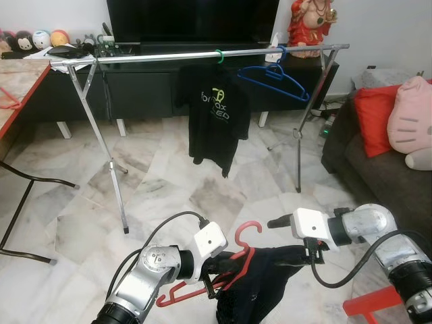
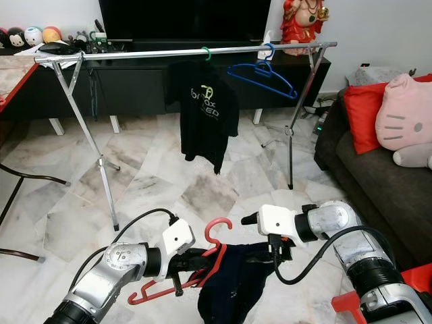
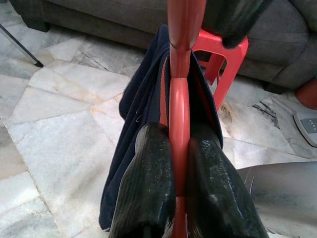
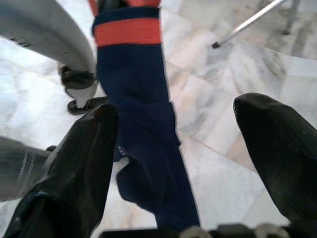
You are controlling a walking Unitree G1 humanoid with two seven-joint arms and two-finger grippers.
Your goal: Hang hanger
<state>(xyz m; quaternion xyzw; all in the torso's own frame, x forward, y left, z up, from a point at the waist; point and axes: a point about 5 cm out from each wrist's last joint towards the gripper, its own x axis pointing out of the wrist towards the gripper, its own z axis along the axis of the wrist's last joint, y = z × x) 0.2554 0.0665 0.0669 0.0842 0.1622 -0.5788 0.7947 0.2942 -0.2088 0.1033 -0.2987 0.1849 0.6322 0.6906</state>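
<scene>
1. Holding the red hanger (image 1: 233, 260) low in front of the body, the left hand (image 3: 179, 198) has its two fingers pressed onto the hanger's red bar, one on each side, as the left wrist view shows plainly.
2. A dark navy garment (image 1: 260, 287) is draped over that hanger and hangs down toward the marble floor (image 1: 175, 182).
3. The right hand (image 4: 178, 148) sits just beside the garment with its fingers spread wide; the cloth hangs between them, but they are not gripping it (no pinch that I can see).
4. Judging by this, the step in hand is moving the right hand in toward the loaded hanger; it has been picked up but not yet hung.
5. The clothes rail (image 1: 202, 55) stands well ahead, across the floor, in front of the TV cabinet (image 1: 148, 84).
6. On the rail already: a black T-shirt (image 1: 214, 115) on a green hook, and an empty blue hanger (image 1: 273, 77) toward the robot's right end.
7. The next move seems to call for raising the hanger, its red hook (image 1: 246, 233) upward, closing in on the rail, and setting the hook over a bare stretch, probably to the left of the black shirt.
8. Containers: none that I can make out, so there are no contents to report.
</scene>
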